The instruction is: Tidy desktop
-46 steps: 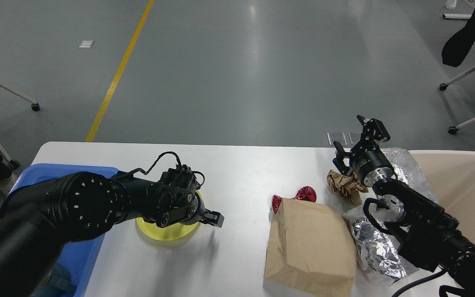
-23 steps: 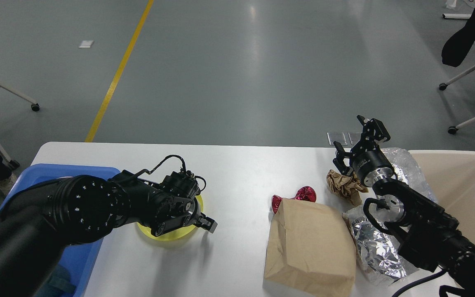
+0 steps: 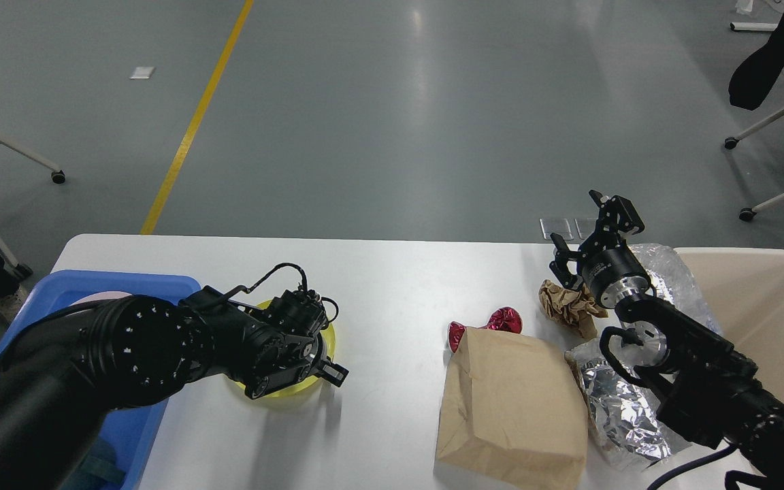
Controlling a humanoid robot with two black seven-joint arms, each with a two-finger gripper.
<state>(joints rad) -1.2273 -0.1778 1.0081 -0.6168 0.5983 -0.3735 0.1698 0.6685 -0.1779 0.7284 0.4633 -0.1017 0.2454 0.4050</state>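
Across most of the lower view spreads the desktop (image 3: pixel 392 272), white with rounded corners, its far edge meeting grey floor crossed by a yellow line (image 3: pixel 194 122). At the desk's left edge stands a blue tray (image 3: pixel 72 286), partly hidden by the left arm. Just right of the tray, near the desk's middle-left, lies a yellow disc (image 3: pixel 327 333), mostly covered by the left gripper (image 3: pixel 331 371), which sits low over the disc's right rim. Only one dark finger stub shows clearly, so whether the fingers are spread or closed cannot be told.

Toward the desk's right half lies a brown paper bag (image 3: pixel 514 401), flat, reaching to the near edge. Touching its far left corner is a red foil wrapper (image 3: pixel 497 321). Beyond the bag's far right corner sits a crumpled brown paper wad (image 3: pixel 569 306). The right gripper (image 3: pixel 579 231) is raised just above that wad near the far edge, its fingers spread apart and holding nothing. Crumpled silver foil (image 3: pixel 620 408) lies right of the bag under the right arm, and clear crinkled plastic (image 3: pixel 671 272) sits nearer the far right corner. A cream bin (image 3: pixel 759 299) stands at the desk's right edge.

No brand, label or writing can be read on anything.
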